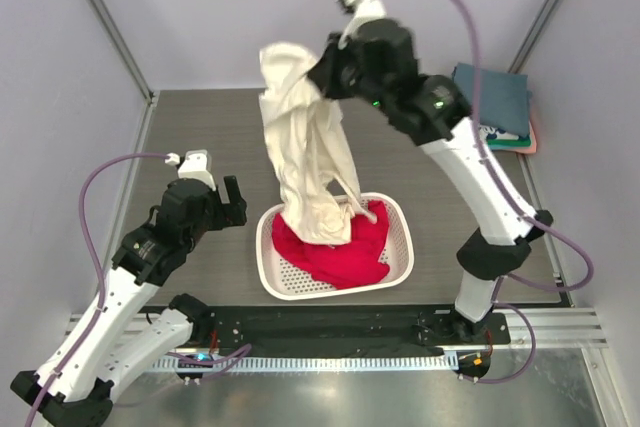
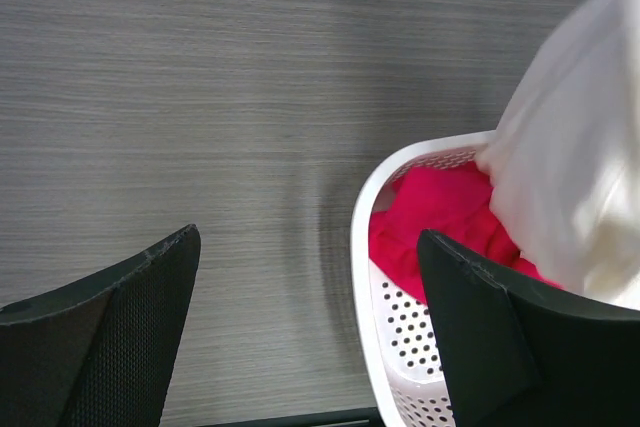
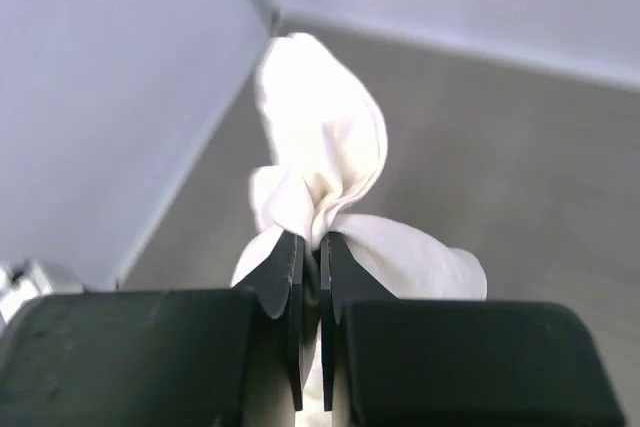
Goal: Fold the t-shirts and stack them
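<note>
**A:** Left hand first, since it sits nearest. What is it doing?

**B:** It holds nothing. Its fingers stand wide apart, and it hovers over the bare table just left of the basket, touching neither. I'd judge it is placed there to catch a hanging edge once the shirt comes free.

**A:** And the basket?

**B:** It sits at the near middle of the table. The crimson t-shirt lies crumpled inside, with the lower end of the cream t-shirt resting on top of it.

**A:** So the cream one isn't out yet?

**B:** Not quite. It hangs as a long twisted column from the basket up to the right hand, which is raised over the far middle of the table. Holding it that high probably lets it drop open and clear the crimson one.

**A:** How is that hand set?

**B:** It is pinched tight on a bunched fold near the top of the shirt. The two fingers almost meet, and cloth puffs out beyond them.

**A:** Anything farther?

**B:** The folded stack is at the far right corner, slate-blue on top. Finished shirts seem to go there.
</note>
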